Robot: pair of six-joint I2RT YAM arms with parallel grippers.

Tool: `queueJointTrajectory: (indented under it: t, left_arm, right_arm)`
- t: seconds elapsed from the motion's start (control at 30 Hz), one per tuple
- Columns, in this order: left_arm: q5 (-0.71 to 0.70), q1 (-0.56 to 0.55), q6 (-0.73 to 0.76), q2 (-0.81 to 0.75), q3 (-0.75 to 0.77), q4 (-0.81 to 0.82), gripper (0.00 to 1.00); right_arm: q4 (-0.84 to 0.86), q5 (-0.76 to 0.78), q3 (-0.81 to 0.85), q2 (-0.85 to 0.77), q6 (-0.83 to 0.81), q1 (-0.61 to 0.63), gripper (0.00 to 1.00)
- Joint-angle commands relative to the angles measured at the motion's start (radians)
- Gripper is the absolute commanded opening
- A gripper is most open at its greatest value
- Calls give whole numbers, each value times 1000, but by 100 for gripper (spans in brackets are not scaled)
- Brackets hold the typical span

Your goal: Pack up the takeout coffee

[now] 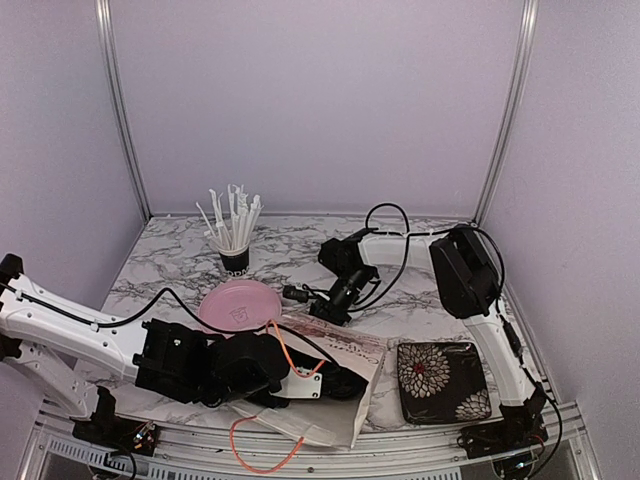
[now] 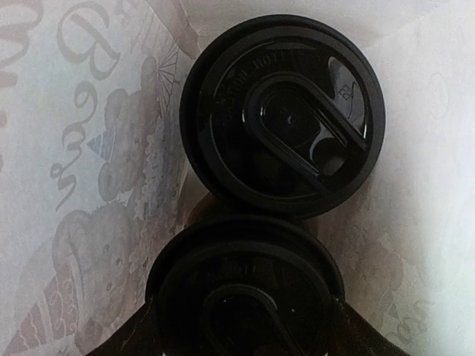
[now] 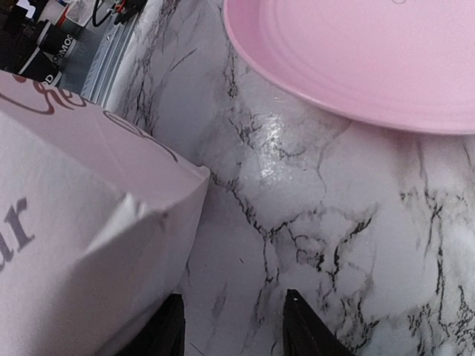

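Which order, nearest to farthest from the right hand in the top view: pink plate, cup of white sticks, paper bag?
From the right hand:
1. Paper bag: its edge lies right beside the hand, on the near side.
2. Pink plate: just to the hand's left, a strip of marble between.
3. Cup of white sticks: back left, clearly farthest.

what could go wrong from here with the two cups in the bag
1. The left gripper holds the nearer cup tight beside the far cup, lids overlapping in view; pressing down might tip one or pop a lid.
2. The right gripper is open beside the paper bag, not holding it, so the bag may shift.
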Motion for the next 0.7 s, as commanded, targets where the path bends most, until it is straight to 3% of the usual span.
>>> queueJointTrajectory:
  t: [0.0, 0.23, 0.67]
  left_arm:
    - [26, 25, -33, -21, -41, 78, 55]
    - [31, 27, -105, -47, -100, 173, 55]
    - [-67, 28, -155, -5, -133, 186, 54]
  right_arm:
    - [-71, -65, 1, 44, -35, 25, 44]
    - [-72, -62, -2, 63, -41, 36, 44]
    - [-130, -91, 14, 94, -90, 67, 44]
